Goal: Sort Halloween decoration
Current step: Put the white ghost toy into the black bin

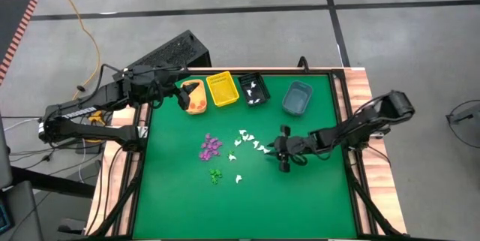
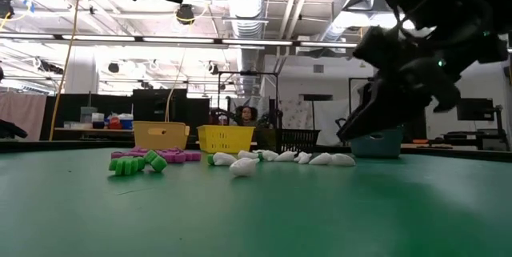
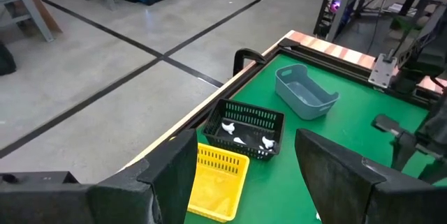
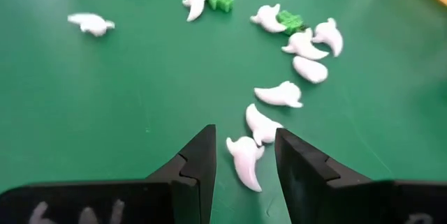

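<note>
Down on our green worktop (image 1: 315, 196), our right hand (image 4: 243, 155) is spread narrowly around one white trinket (image 4: 245, 161); nine white ones show there. Our left hand (image 3: 244, 175) hangs wide above four bins, the black bin (image 3: 246, 128) holding three white pieces.

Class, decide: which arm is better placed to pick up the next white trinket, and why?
Right. The right gripper is open around a white trinket on the mat, while the left gripper hovers by the orange bin.
</note>
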`<action>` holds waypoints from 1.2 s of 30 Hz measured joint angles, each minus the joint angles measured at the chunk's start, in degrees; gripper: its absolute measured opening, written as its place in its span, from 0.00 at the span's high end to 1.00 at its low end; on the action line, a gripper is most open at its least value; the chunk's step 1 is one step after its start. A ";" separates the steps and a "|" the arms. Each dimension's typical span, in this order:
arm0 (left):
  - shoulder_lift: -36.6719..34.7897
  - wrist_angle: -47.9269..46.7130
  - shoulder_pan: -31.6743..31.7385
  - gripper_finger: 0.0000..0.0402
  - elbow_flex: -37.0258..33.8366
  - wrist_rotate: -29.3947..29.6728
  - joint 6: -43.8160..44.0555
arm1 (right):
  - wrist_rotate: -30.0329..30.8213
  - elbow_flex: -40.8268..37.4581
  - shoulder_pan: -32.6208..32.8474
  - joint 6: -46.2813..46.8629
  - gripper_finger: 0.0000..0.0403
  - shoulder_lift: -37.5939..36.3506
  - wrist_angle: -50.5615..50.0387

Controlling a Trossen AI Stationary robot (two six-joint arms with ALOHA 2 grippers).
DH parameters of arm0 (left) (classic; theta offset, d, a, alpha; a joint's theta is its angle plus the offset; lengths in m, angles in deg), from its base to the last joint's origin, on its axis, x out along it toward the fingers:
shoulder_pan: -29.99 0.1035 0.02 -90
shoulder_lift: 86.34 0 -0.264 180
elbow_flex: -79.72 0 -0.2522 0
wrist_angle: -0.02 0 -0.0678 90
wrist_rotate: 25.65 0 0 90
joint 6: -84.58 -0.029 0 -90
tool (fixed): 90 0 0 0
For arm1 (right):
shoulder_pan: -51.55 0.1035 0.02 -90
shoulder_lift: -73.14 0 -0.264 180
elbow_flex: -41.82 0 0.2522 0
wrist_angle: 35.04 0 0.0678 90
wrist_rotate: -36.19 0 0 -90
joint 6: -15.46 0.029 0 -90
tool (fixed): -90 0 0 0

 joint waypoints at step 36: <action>0.00 0.23 0.01 0.42 0.02 3.07 3.13 | -4.55 -9.39 -4.30 -4.47 0.66 -0.95 15.38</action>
